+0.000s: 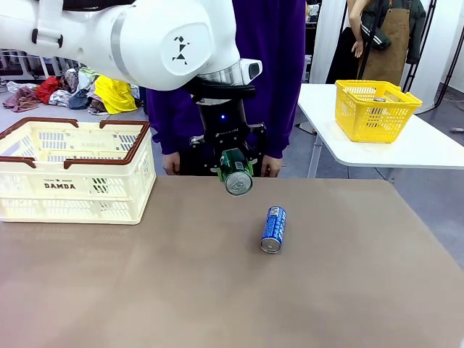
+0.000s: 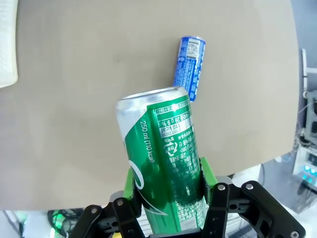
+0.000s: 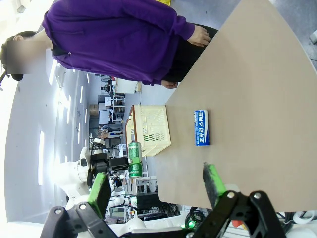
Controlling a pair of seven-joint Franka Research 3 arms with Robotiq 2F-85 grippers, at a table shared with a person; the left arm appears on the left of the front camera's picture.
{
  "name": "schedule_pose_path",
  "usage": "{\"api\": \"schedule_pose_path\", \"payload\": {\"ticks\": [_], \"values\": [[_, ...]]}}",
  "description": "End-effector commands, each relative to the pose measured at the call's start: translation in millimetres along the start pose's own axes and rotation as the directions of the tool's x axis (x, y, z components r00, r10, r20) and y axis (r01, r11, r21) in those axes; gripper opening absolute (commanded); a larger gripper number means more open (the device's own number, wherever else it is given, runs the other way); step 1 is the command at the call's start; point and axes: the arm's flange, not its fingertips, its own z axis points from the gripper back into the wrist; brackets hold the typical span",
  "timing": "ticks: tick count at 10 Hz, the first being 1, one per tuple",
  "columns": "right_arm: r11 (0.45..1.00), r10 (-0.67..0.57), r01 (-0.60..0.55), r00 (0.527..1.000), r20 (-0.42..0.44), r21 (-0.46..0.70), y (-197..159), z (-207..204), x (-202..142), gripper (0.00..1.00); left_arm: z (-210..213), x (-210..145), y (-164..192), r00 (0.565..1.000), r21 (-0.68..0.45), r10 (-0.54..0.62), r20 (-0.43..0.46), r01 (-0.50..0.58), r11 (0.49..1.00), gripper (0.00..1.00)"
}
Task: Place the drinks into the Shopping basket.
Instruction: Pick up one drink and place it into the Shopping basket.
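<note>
My left gripper (image 1: 235,172) is shut on a green drink can (image 1: 236,172), holding it in the air above the far middle of the brown table. In the left wrist view the green can (image 2: 166,163) sits between the green pads (image 2: 205,173), silver top pointing away. A blue drink can (image 1: 273,229) lies on its side on the table, right of and nearer than the held can; it also appears as the blue can (image 2: 190,67) and the blue can (image 3: 201,128). The cream Shopping basket (image 1: 43,185) stands at the table's far left. My right gripper (image 3: 156,186) is open, off the table's side.
A person in a purple top (image 1: 279,65) stands at the far edge, hands (image 1: 271,167) resting by the table. A yellow mesh basket (image 1: 375,109) sits on a white side table at the back right. The brown tabletop (image 1: 145,290) has free room in front.
</note>
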Motion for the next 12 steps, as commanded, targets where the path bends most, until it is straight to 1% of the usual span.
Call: {"api": "schedule_pose_path", "payload": {"ticks": [1,2,3,4,5,6,7,9,10,11,12], "values": [[0.999,0.025,-0.026,1.000,0.010,0.025,1,0,2,1.00,38,19,18,0.997,-0.034,-0.047,-0.059,0.045,0.998,0.00],[0.999,0.025,-0.026,1.000,0.010,0.025,1,0,2,1.00,67,36,39,0.995,-0.069,-0.060,-0.074,0.055,0.996,0.00],[0.999,0.025,-0.026,1.000,0.010,0.025,1,0,2,1.00,104,55,70,0.996,-0.093,-0.060,-0.064,0.054,0.994,0.00],[0.999,0.025,-0.026,1.000,0.010,0.025,1,0,2,1.00,136,73,102,0.994,-0.112,-0.079,-0.080,0.069,0.991,0.00],[0.999,0.025,-0.026,1.000,0.010,0.025,1,0,2,1.00,166,89,139,0.991,-0.112,-0.107,-0.077,0.098,0.989,0.00],[0.999,0.025,-0.026,1.000,0.010,0.025,1,0,2,1.00,191,104,176,0.995,-0.084,-0.101,-0.005,0.100,0.991,0.00],[0.999,0.025,-0.026,1.000,0.010,0.025,1,0,2,1.00,207,119,215,0.999,-0.062,-0.013,0.030,0.015,0.998,0.00],[0.999,0.025,-0.026,1.000,0.010,0.025,1,0,2,1.00,207,135,285,0.990,0.002,0.106,0.097,-0.107,0.994,0.00],[0.999,0.025,-0.026,1.000,0.010,0.025,1,0,2,1.00,203,141,318,0.987,0.017,0.122,0.105,-0.125,0.992,0.00],[0.999,0.025,-0.026,1.000,0.010,0.025,1,0,2,1.00,199,145,352,0.986,0.014,0.113,0.119,-0.115,0.993,0.00],[0.999,0.025,-0.026,1.000,0.010,0.025,1,0,2,1.00,199,147,374,0.989,-0.045,0.106,0.104,-0.102,0.994,0.00]]}}
